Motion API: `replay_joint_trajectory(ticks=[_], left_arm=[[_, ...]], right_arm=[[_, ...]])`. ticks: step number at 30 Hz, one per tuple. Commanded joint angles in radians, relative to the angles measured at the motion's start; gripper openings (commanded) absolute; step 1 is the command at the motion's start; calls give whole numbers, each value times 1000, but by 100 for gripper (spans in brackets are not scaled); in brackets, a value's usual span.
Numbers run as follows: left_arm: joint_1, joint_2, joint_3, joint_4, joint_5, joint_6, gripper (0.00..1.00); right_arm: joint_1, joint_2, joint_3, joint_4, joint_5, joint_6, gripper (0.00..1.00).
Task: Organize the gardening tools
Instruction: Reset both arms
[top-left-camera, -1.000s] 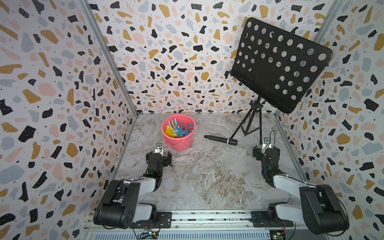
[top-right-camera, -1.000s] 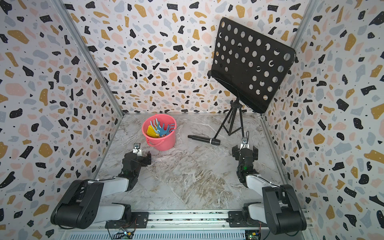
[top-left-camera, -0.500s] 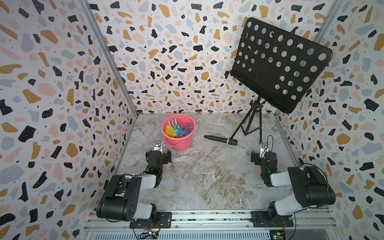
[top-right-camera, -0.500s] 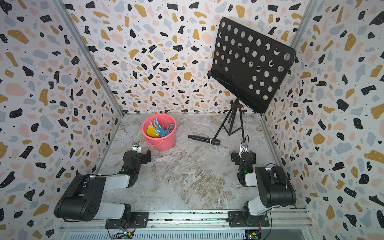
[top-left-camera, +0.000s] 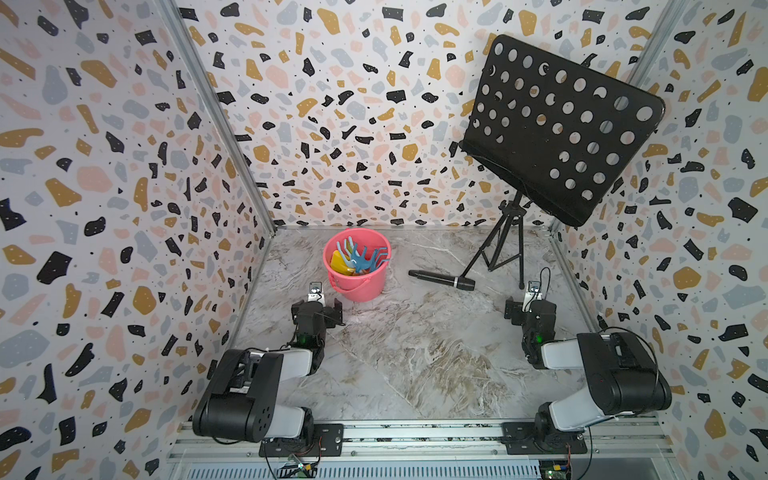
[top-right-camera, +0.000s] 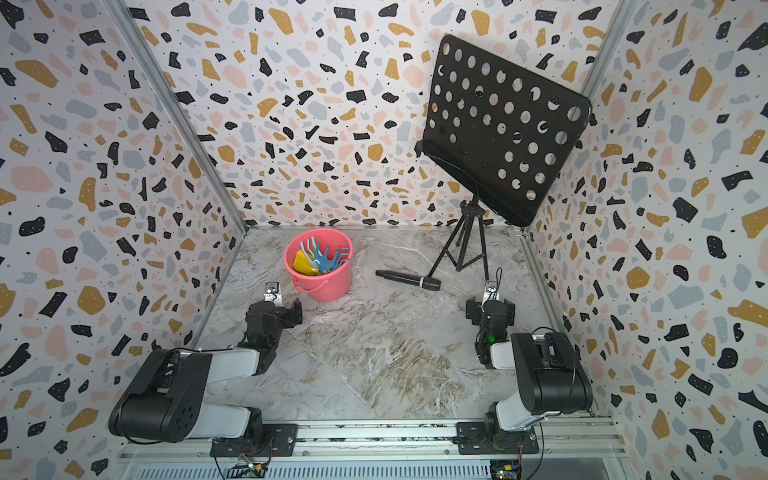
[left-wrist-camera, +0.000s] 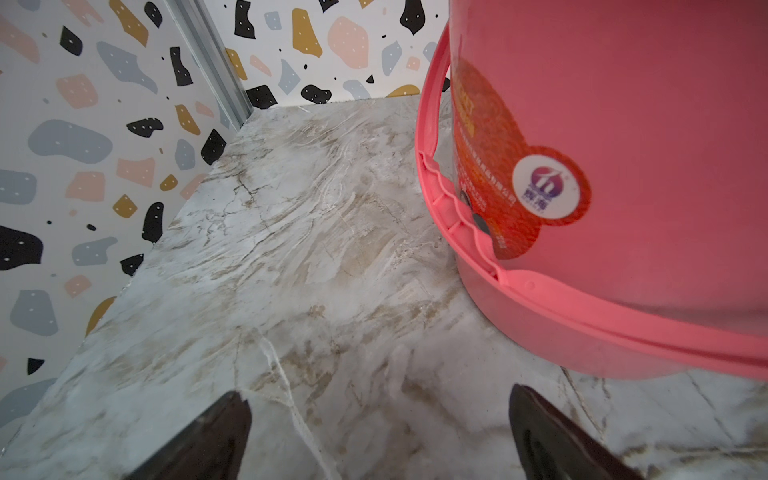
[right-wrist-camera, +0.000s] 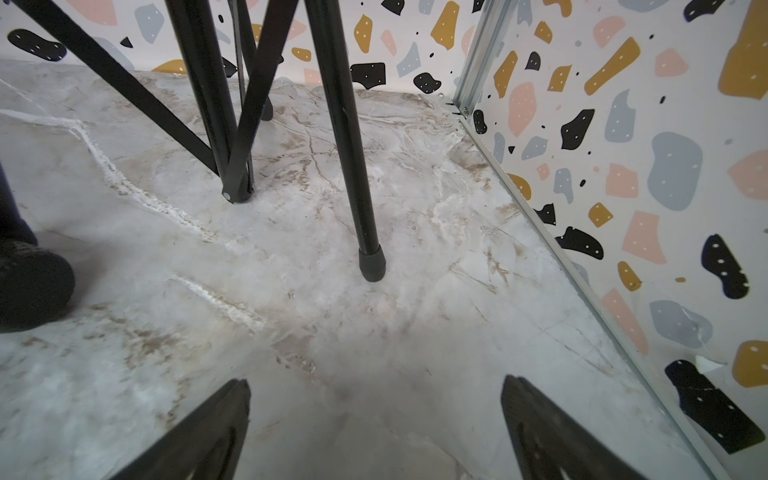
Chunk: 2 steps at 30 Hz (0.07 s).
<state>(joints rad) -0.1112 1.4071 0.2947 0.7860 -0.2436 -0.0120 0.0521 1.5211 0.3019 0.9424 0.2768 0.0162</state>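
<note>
A round pink plastic bucket (top-left-camera: 361, 291) (top-right-camera: 328, 289) stands in the upper middle of both top views. The small plastic toy gardening tools (top-left-camera: 356, 259) (top-right-camera: 318, 261) are bunched inside it, heads up. A yellow shovel blade (top-left-camera: 338, 262) sits at the left of the opening, and light-blue pronged heads (top-left-camera: 361, 261) fill the middle and lean toward the right rim. From here I can't separate every tool in that tangle.

The left gripper (top-left-camera: 318, 306) (top-right-camera: 274, 311) rests low over the marble-patterned floor (top-left-camera: 415, 353), just below and left of the bucket in the top views. Its jaws are spread wide with nothing between them. In the left wrist view (left-wrist-camera: 378, 395) the two dark fingertips frame bare floor at the bottom of the frame. The bucket's wall fills the right side, close to the fingers but not touching them, with its red label showing and its handle hanging down.

The right gripper (top-left-camera: 530, 307) (top-right-camera: 489, 305) sits at the right middle of the top views, near the right-hand wall. It too is wide open and empty (right-wrist-camera: 376, 382). Just above it stands the tall black perforated metal music stand (top-left-camera: 561, 129) (top-right-camera: 503, 124). The stand's tripod legs (right-wrist-camera: 349, 145) cross the upper left of the right wrist view, and one rubber foot is planted at mid-frame.

A black microphone (top-left-camera: 440, 279) (top-right-camera: 407, 279) lies flat on the floor between the bucket and the tripod. Its head end is beside a tripod leg and also shows at the left edge of the right wrist view (right-wrist-camera: 29, 282).
</note>
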Motion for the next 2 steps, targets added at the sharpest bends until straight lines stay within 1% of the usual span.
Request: replay_joint_trajectory(ticks=[1,2], left_arm=[[6,-4,23,32,6,0,99],[6,-5,24,25,4,-1,99]], right_arm=[[-3,-13,16,-2,10,14,100],[-3,-13,16,-1,11,14,100]])
